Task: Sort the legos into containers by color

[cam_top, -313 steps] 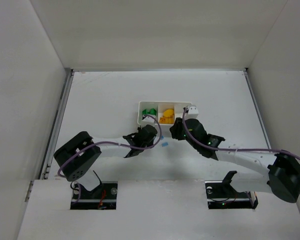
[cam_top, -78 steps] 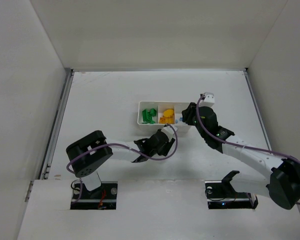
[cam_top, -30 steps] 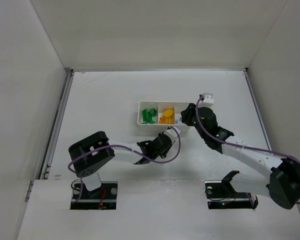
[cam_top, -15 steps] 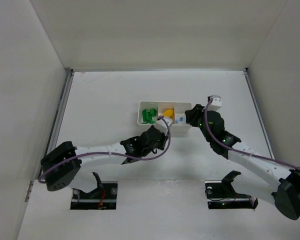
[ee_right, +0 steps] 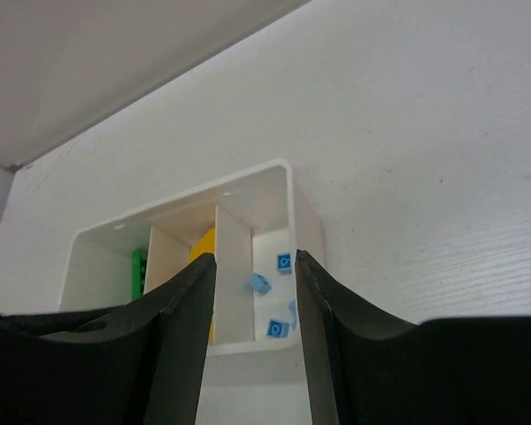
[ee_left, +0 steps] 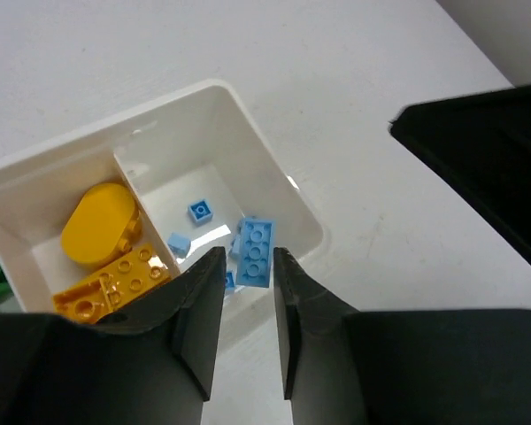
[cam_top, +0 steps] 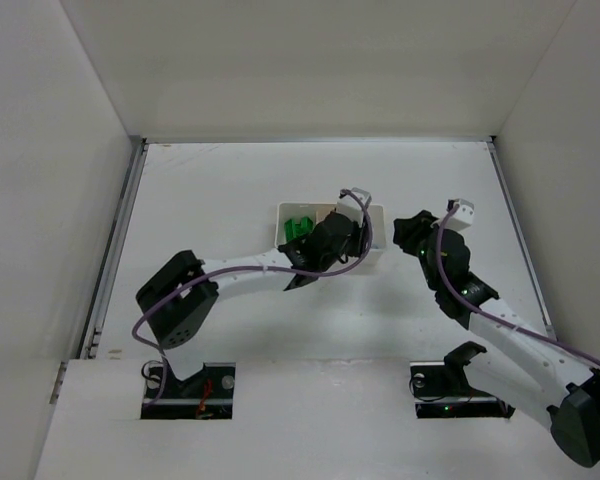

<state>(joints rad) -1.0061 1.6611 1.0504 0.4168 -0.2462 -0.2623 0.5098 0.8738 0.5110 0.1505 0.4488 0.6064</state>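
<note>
The white three-compartment tray (cam_top: 378,214) stands mid-table. Green legos (cam_top: 298,228) fill its left compartment, yellow ones (ee_left: 96,235) the middle, and small light blue ones (ee_left: 200,211) the right. My left gripper (cam_top: 352,234) hangs over the right compartment. In the left wrist view its jaws (ee_left: 248,258) stand slightly apart. A longer blue lego (ee_left: 255,252) lies just past the tips, with a sliver of gap on its left side. My right gripper (cam_top: 413,228) hovers to the right of the tray, open and empty (ee_right: 254,258), looking at the blue legos (ee_right: 284,262).
White walls enclose the table on three sides. The black body of the right arm (ee_left: 487,168) fills the upper right of the left wrist view, close to the tray's right end (ee_left: 274,168).
My left gripper swung from the table in front of the tray to above its right compartment, bringing the blue lego. The right gripper drew back to the right, away from the tray.
</note>
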